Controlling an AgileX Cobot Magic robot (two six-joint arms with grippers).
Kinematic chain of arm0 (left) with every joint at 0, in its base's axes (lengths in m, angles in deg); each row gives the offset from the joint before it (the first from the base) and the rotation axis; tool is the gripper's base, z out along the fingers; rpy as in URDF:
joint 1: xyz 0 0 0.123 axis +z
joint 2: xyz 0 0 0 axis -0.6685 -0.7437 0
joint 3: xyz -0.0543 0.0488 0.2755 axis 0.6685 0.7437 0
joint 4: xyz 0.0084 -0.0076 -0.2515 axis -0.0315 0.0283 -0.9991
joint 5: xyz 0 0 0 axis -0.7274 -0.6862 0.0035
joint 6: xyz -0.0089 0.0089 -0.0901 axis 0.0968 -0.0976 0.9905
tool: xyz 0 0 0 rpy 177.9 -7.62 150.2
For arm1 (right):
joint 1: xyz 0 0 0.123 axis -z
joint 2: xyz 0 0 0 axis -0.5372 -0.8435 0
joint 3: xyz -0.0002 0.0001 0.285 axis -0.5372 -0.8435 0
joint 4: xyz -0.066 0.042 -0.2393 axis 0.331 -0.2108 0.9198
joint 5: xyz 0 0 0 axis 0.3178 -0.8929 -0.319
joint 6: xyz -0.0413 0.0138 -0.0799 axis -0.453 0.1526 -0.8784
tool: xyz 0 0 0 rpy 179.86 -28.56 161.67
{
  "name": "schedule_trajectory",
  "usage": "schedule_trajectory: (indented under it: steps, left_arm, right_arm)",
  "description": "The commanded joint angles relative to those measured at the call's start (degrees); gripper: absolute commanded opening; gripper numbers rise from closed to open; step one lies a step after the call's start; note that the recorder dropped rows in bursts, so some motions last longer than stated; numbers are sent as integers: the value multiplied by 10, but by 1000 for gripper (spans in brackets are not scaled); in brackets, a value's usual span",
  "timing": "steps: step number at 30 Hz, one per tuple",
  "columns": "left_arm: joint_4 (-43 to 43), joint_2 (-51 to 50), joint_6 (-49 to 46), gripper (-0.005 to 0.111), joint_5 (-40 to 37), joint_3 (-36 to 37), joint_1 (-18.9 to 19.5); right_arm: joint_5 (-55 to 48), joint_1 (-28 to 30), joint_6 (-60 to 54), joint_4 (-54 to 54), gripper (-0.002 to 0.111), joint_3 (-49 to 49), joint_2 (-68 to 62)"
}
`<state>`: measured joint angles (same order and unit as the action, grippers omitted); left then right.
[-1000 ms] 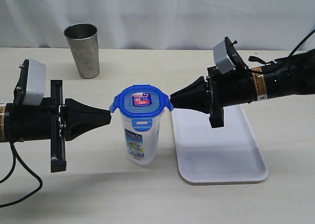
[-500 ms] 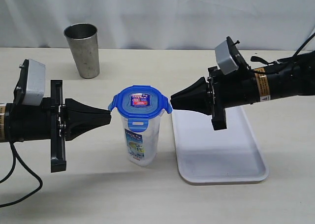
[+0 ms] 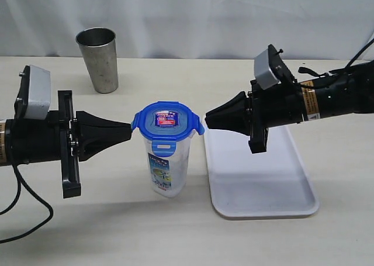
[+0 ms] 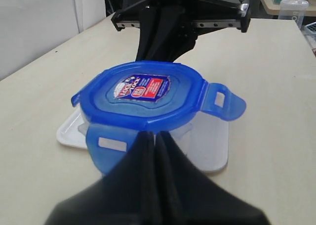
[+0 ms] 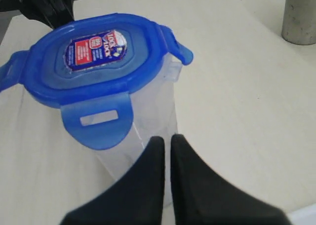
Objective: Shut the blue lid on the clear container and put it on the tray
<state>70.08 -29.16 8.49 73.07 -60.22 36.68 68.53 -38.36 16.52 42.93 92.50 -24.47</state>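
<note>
Fingers shut and empty on left gripper [image 3: 128, 125] and right gripper [image 3: 206, 118], flanking tall clear plastic container [image 3: 165, 171]. Roundish blue lid [image 3: 166, 121] sits atop it, side flaps splayed, likely awaiting a press. Container stands just beside flat white rectangular tray [image 3: 266, 203].

Beige table [image 3: 105, 231] with clear container [image 3: 165, 171], white tray [image 3: 263, 187], grey steel cup [image 3: 100, 60]

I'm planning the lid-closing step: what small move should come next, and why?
Probably press the shut right gripper down on the flap facing it. The blue lid sits on the clear container, but its flaps stick out unlatched, and the shut left gripper points at the opposite side.
</note>
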Motion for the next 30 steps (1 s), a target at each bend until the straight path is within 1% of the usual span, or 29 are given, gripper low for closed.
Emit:
schedule_trajectory:
  steps: [1,4,6,11,14,17,19,22,24,26,30]
  left_arm:
    - [-11,-1,1,0,10,2,-3]
    - [-6,-1,9,0,10,2,-3]
    - [-1,-1,21,0,10,2,-3]
    - [15,-1,31,0,10,2,-3]
    - [29,-1,51,0,11,2,-3]
    - [39,-1,53,0,12,2,-3]
    - [38,-1,53,0,13,2,-4]
    - [31,-5,46,0,13,2,-22]
    - [4,-11,28,0,-2,2,-35]
    - [-14,-12,17,0,-23,2,-40]
    - [-18,-12,16,0,-26,2,-40]
  right_arm:
    - [-3,4,4,-11,4,-3,8]
    - [-6,4,-36,-60,4,-3,8]
    - [-6,4,-44,-80,4,-1,8]
    - [-6,3,-44,-67,4,-2,7]
    - [-6,-8,-44,-67,4,-2,7]
    - [-35,-20,-45,-64,4,-2,7]
    - [-56,-21,-45,-64,4,-2,7]
    - [-66,-21,-44,-64,4,-2,7]
    - [-63,-21,-42,-64,4,-2,7]
    - [-63,-21,-38,-59,4,-2,7]
    - [-63,-21,-34,-49,4,-2,8]
